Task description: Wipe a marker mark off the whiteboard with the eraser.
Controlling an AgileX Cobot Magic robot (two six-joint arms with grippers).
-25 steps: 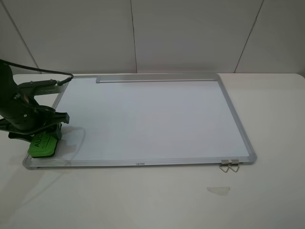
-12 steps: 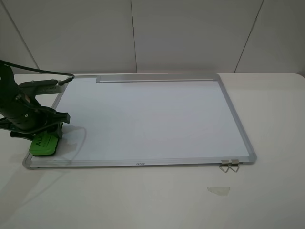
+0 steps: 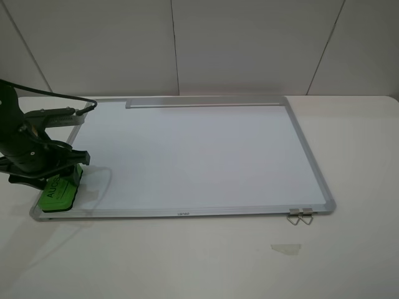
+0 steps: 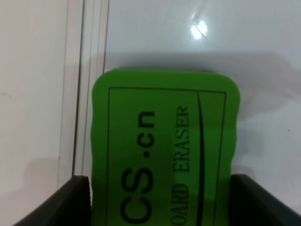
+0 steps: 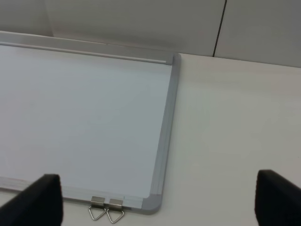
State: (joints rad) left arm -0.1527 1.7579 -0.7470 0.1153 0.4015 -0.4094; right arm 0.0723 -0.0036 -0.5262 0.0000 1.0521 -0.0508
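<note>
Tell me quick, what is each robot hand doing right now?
Left end effector: closed on the green eraser, which sits at the whiteboard's near left corner.
Right end effector: open, holding nothing.

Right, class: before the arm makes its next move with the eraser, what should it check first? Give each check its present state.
1. Eraser between the left hand's fingers: ok, fingers flank both sides.
2. Eraser over the whiteboard, not the table: ok, at the near left corner, beside the frame.
3. Eraser pressed flat on the surface: cannot tell.
4. Marker mark located: not ok, none visible in any view.
5. Right hand off the board: ok, open and empty, high above the table.
</note>
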